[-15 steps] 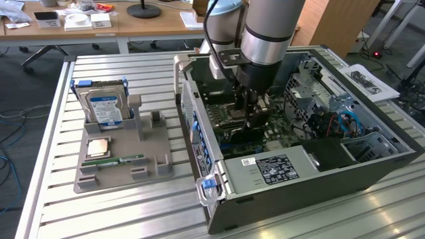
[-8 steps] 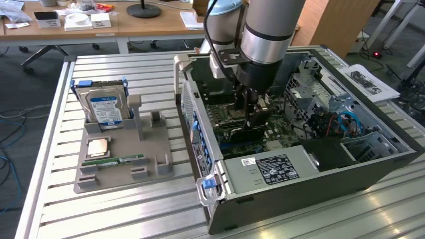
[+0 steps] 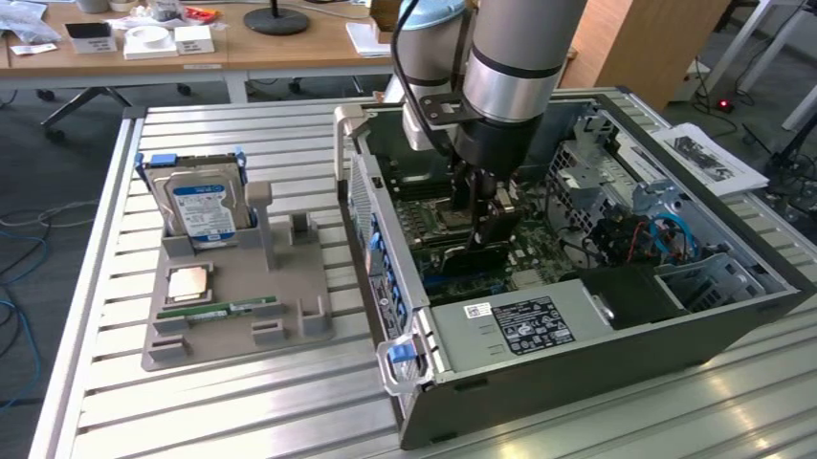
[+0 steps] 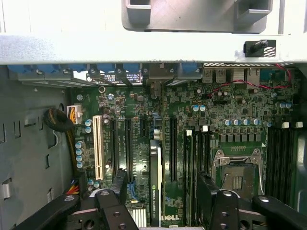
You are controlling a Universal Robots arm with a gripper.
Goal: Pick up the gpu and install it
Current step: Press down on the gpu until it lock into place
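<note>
A: Where's the gpu [image 4: 156, 184]?
B: Standing on edge inside the case [image 3: 715, 330], seemingly in a motherboard [image 4: 144, 139] slot, between the gripper [image 4: 160, 203] jaws, which are spread wide and not touching it.
A: Handling?
B: Probably light, stiff, fragile; hold the long edges, not components. Slot neighbours and case walls crowd it; above is open.

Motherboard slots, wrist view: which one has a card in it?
The one between the jaws of the open tool: the gpu stands edge-on in it. The white slot and the black slots beside it are bare.
</note>
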